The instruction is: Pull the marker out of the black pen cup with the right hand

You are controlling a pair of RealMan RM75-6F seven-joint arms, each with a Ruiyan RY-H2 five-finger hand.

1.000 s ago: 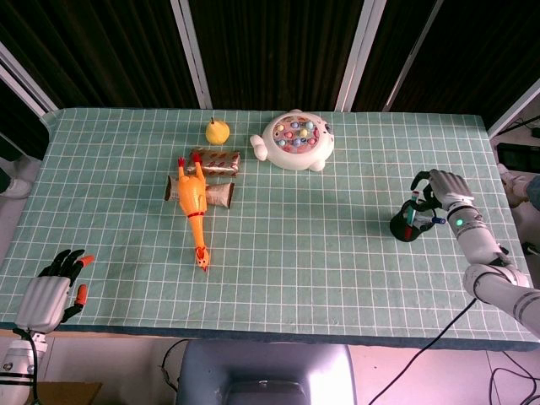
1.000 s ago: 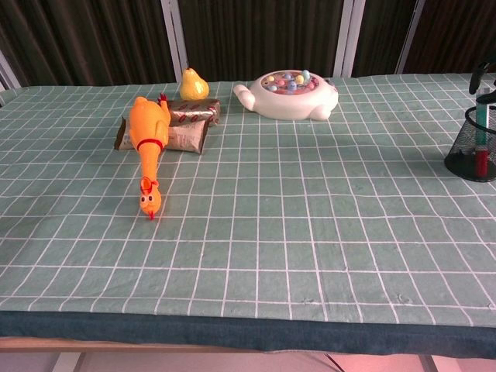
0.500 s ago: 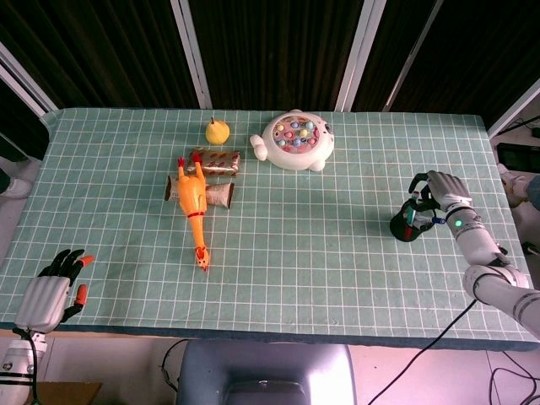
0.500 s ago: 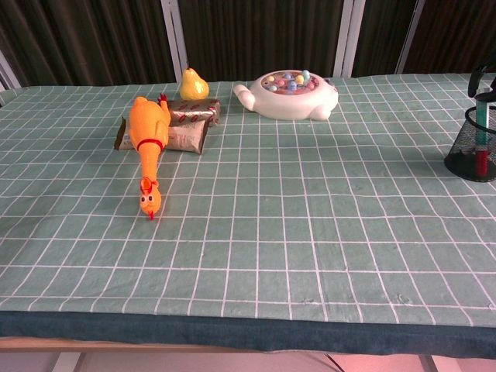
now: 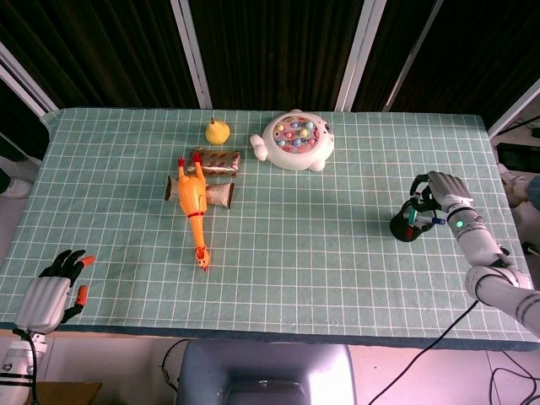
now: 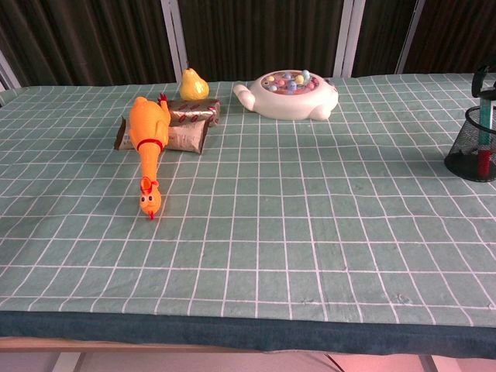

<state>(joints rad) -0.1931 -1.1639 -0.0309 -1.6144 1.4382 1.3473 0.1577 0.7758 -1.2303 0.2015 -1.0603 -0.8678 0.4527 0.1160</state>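
Observation:
The black mesh pen cup (image 5: 405,227) stands near the table's right edge, also seen in the chest view (image 6: 471,147). A teal and red marker (image 5: 410,217) stands upright in the pen cup (image 6: 484,128). My right hand (image 5: 437,199) hovers just behind and above the cup, its fingers closed around the marker's top. In the chest view only one dark fingertip (image 6: 479,76) shows, close over the marker. My left hand (image 5: 48,292) hangs off the near left table edge, fingers spread, holding nothing.
A rubber chicken (image 5: 192,207) lies at centre left on two foil snack packs (image 5: 215,160). A yellow pear (image 5: 218,131) and a white fishing toy (image 5: 294,140) stand at the back. The green checked cloth (image 5: 321,253) covers the table.
The right hand has shifted very slightly toward the right over the cup. The marker still stands in the cup. The left hand has not moved.

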